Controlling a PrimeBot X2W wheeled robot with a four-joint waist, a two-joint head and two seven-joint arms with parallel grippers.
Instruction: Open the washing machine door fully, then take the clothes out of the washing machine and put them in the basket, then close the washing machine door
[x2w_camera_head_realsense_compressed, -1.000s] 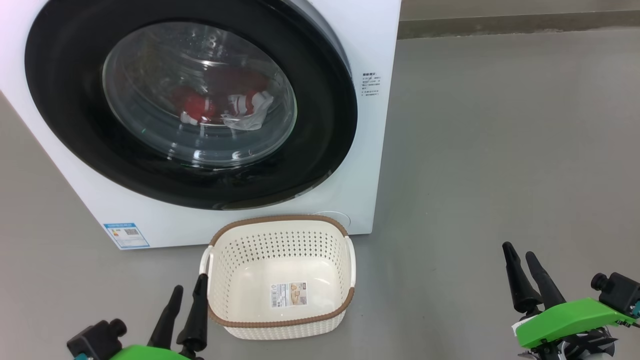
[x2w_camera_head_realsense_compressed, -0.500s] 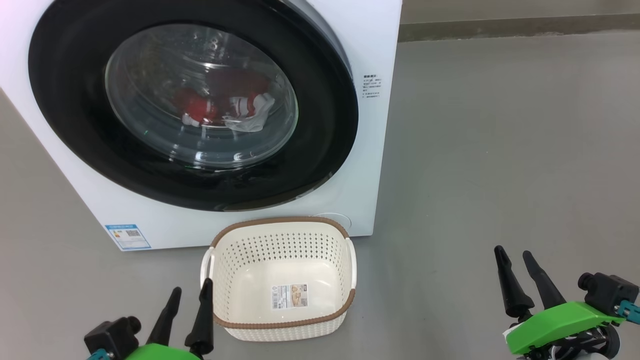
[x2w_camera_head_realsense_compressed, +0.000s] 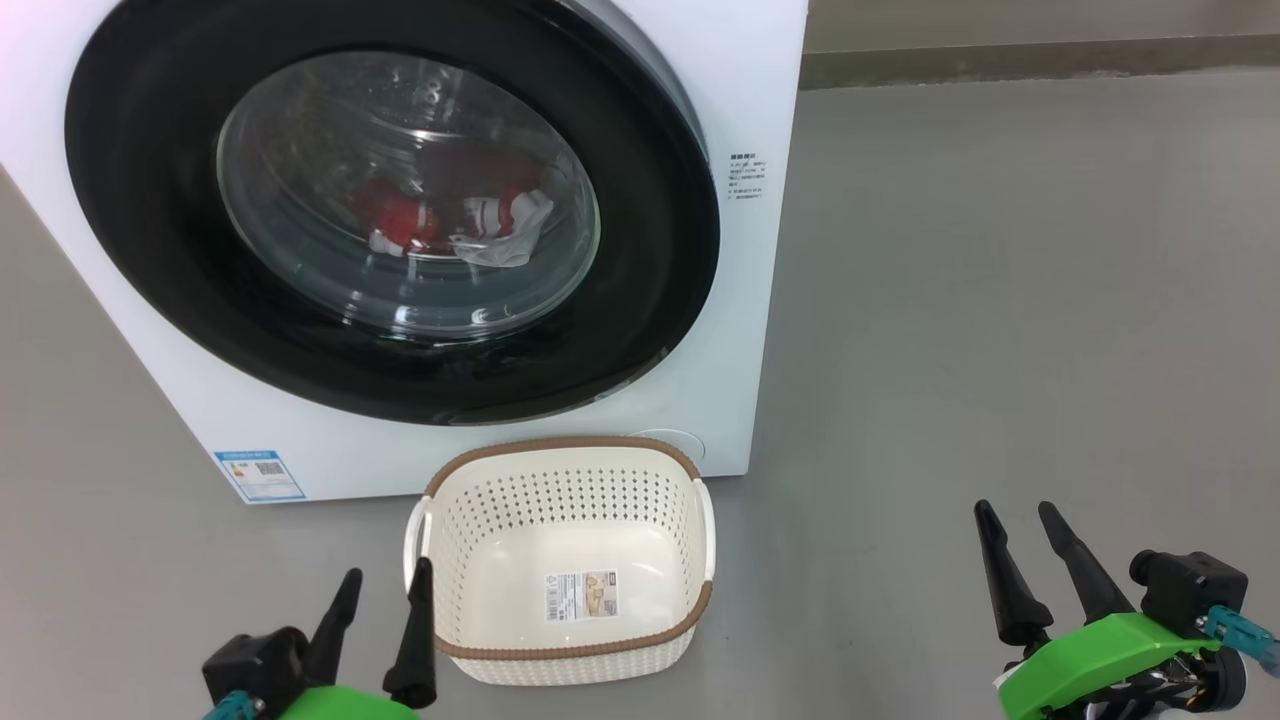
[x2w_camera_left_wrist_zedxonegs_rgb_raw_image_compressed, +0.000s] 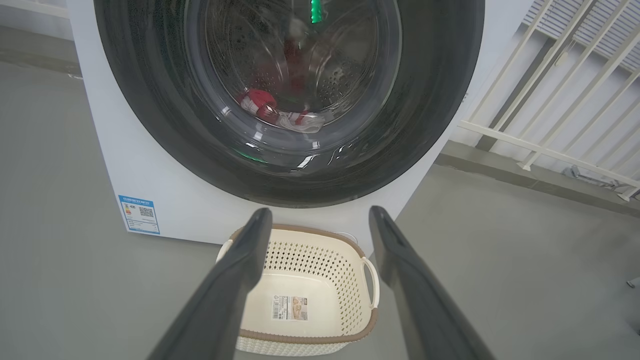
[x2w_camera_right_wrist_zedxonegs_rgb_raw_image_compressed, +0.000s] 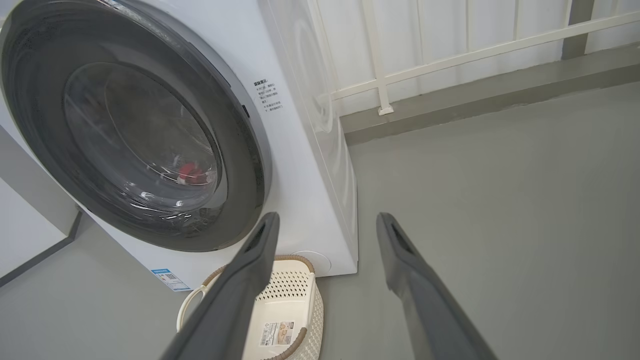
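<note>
Grey floor (x2w_camera_head_realsense_compressed: 1000, 300) bears the basket (x2w_camera_head_realsense_compressed: 570, 443) before the washing machine (x2w_camera_head_realsense_compressed: 730, 350), with left pincer (x2w_camera_head_realsense_compressed: 386, 570) and right pincer (x2w_camera_head_realsense_compressed: 1013, 508) both spread wide, empty.

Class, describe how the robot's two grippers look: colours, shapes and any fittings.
The left gripper and right gripper each have two long black fingers tapering to narrow tips, set in a bright green housing. Beside each housing sits a black boxy module with a teal plug. In the wrist views the fingers look dark grey.
</note>
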